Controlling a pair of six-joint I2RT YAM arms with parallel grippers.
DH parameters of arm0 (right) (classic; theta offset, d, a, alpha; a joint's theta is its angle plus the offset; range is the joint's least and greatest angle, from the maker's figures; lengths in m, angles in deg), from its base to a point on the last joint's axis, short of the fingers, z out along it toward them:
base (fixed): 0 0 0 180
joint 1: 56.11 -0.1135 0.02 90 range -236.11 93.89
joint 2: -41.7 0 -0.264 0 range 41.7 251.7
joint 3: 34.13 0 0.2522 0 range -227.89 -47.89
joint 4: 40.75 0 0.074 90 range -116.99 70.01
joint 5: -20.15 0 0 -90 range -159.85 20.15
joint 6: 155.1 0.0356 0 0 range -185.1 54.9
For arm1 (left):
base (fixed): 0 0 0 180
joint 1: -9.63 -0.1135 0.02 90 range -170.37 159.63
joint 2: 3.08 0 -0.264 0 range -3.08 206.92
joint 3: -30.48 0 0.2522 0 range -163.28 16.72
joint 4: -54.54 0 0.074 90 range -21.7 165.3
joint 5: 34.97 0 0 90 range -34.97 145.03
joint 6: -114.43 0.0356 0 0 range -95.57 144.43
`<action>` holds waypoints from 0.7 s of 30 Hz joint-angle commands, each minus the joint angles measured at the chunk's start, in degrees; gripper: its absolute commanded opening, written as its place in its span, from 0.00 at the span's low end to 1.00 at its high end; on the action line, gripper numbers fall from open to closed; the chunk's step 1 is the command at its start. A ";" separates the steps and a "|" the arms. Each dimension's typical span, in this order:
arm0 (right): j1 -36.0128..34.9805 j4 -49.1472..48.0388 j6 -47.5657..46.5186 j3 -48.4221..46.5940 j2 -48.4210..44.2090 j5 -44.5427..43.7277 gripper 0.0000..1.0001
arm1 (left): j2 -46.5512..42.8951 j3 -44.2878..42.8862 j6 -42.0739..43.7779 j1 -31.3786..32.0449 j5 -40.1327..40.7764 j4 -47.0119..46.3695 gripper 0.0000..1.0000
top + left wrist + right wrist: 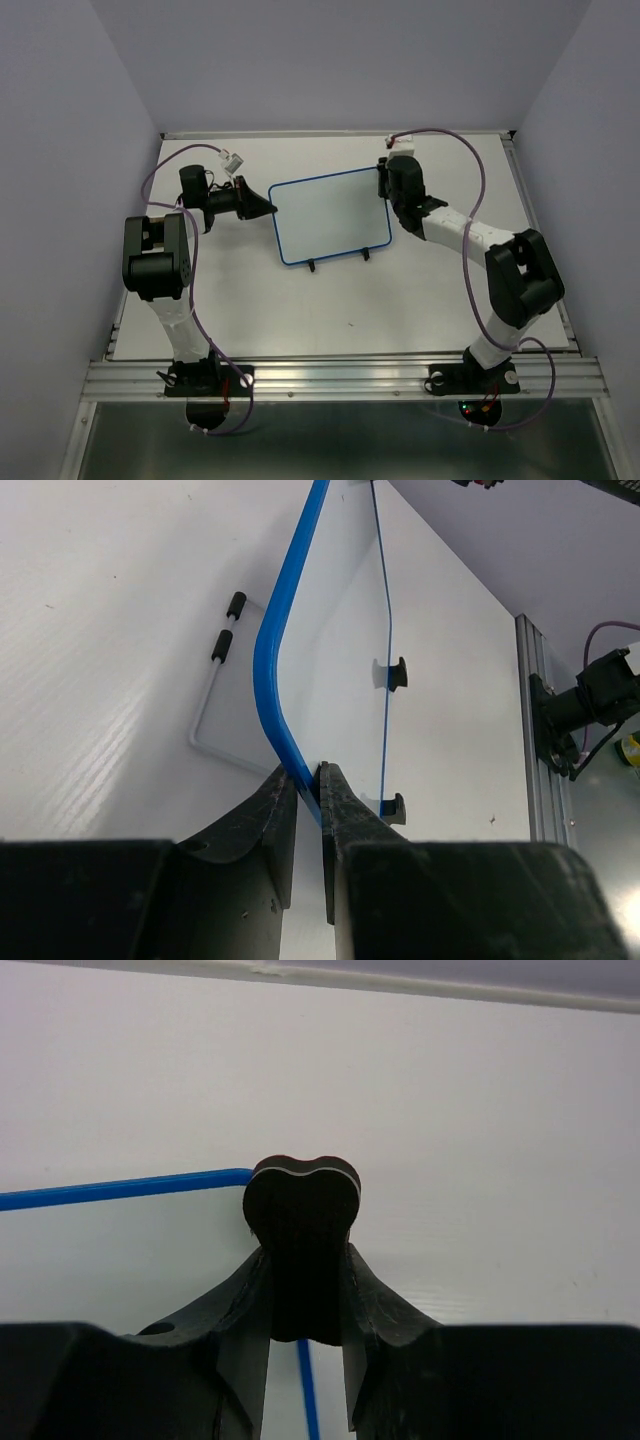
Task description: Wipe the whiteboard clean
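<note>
A robotics lab cell: pale walls (60,200) box in a white table (300,310) with aluminium rail (340,378)

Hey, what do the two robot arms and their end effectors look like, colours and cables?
The left arm and right arm mix white links with chunky black joint housings. A thin purple cable loops along each. The left end effector and right end effector each have two black tapered fingers.

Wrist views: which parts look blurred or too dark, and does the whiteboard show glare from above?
Left wrist: the whiteboard is sharp, the left gripper slightly soft. Right wrist: the eraser in the right gripper is dark, almost featureless. Top external: even light, no glare.
</note>
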 commanded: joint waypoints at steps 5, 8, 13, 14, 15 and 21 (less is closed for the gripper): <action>6.83 -1.40 1.85 6.22 -5.17 -4.86 0.01 | -0.25 -1.79 5.40 0.32 0.78 -0.42 0.00; 7.37 -1.48 1.94 7.37 -7.02 -5.12 0.01 | -0.34 -1.70 5.32 0.32 1.48 -0.25 0.00; 7.90 -1.13 2.90 8.95 -9.74 -5.56 0.03 | -0.77 -1.44 5.58 0.23 2.19 -0.25 0.04; 7.90 -0.78 3.26 9.47 -10.01 -5.13 0.04 | -1.21 -1.18 5.67 0.32 2.63 -0.25 0.12; 7.90 0.70 3.96 9.57 -10.10 -5.12 0.06 | -1.39 -1.00 5.84 0.32 2.72 -0.25 0.20; 7.90 7.46 11.77 9.31 -9.31 -3.80 0.09 | -2.88 -0.21 6.11 0.41 3.33 -0.07 0.64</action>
